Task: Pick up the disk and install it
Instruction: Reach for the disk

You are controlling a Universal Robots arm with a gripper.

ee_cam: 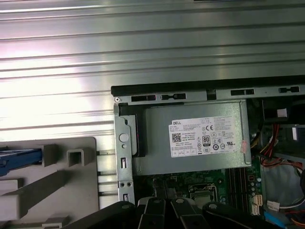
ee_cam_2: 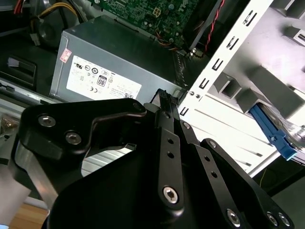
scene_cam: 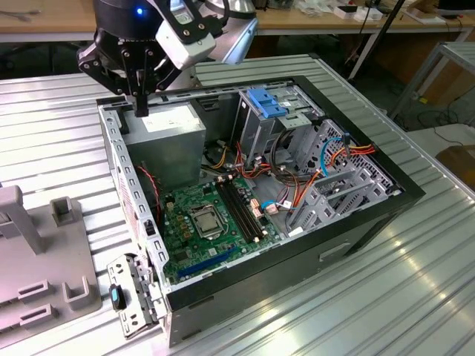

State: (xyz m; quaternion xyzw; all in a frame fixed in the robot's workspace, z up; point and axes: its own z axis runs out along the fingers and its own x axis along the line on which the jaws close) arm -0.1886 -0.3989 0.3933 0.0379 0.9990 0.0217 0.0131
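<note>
We think the job is at its very first step: the disk is not picked up yet. The pincer (scene_cam: pixel 139 111) hangs over the computer case (scene_cam: pixel 349 248), above the corner at about eleven o'clock in the exterior view, just over the power supply (scene_cam: pixel 167 141). Its two fingers look pressed together, as far as we can tell from this side-on look, and it has hold of nothing.

The disk (ee_cam_2: pixel 276 136) (ee_cam: pixel 19 157) is well apart from the pincer. In both wrist views we see its blue rail resting in the grey stand (scene_cam: pixel 78 293). In the exterior view that stand sits on the worktop (scene_cam: pixel 356 311) at about eight o'clock from the case.

To grab the disk, we think the pincer must open up, get over the stand, and close on the disk squarely so it does not tip.

The case lies open on its side. Inside it the power supply fills the eleven o'clock corner. The green motherboard (scene_cam: pixel 200 241) lies flat from the middle toward seven o'clock. Coloured cables (scene_cam: pixel 297 196) run at about three o'clock. The metal drive cage (scene_cam: pixel 260 133) stands at about one o'clock, with a fixed blue bracket (scene_cam: pixel 267 102) on top. We guess the disk belongs in that cage.
</note>
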